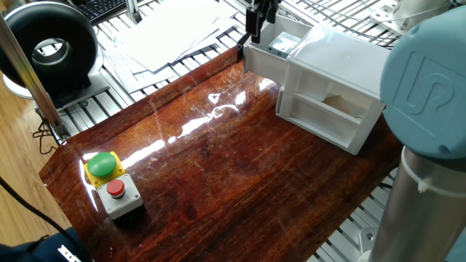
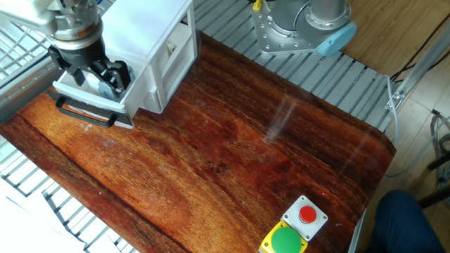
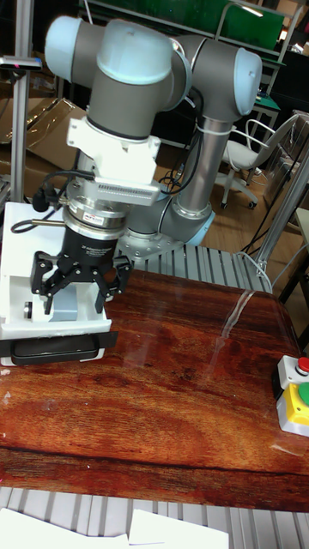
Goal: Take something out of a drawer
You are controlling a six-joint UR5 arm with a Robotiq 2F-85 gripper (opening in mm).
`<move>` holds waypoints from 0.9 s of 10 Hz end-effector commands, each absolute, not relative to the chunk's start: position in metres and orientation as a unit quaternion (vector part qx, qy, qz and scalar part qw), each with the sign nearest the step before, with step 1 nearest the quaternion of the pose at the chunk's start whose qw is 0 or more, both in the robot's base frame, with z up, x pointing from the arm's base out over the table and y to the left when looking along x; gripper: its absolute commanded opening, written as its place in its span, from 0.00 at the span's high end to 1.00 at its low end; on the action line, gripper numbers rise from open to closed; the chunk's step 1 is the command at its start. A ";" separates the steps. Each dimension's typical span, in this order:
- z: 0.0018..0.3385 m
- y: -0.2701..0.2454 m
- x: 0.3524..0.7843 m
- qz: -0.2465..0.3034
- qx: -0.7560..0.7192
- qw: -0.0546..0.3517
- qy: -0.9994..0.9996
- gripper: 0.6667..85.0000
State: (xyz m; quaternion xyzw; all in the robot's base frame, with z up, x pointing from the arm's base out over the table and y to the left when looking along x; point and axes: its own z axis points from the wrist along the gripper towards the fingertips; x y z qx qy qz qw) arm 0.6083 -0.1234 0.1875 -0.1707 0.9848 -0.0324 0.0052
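Observation:
The drawer (image 1: 259,61) (image 2: 90,102) (image 3: 53,329) is the upper white tray, pulled out from the white cabinet (image 1: 336,81) over the table's edge. The something, a pale grey-blue cube (image 3: 64,302) (image 2: 103,83), lies in the drawer below the black fingers of my gripper (image 3: 75,305) (image 2: 97,79) (image 1: 256,32). The gripper hangs straight down over the drawer, just in front of the cabinet, its fingers open at about rim height. In the view from the button-box side the fingers leave the cube in sight.
A grey box with green and red buttons (image 1: 113,186) (image 2: 292,229) (image 3: 296,390) stands at the far corner of the glossy wooden table (image 1: 218,167). The drawer's black handle (image 2: 84,112) juts out at its front. Papers (image 1: 171,36) and a black round device (image 1: 51,47) lie beyond the table.

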 end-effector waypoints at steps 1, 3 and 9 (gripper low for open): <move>0.192 -0.144 0.607 -0.025 -0.196 0.004 0.980 0.11; 0.183 -0.152 0.608 -0.026 -0.193 0.006 0.981 0.11; 0.173 -0.137 0.597 0.023 -0.163 0.008 0.986 0.05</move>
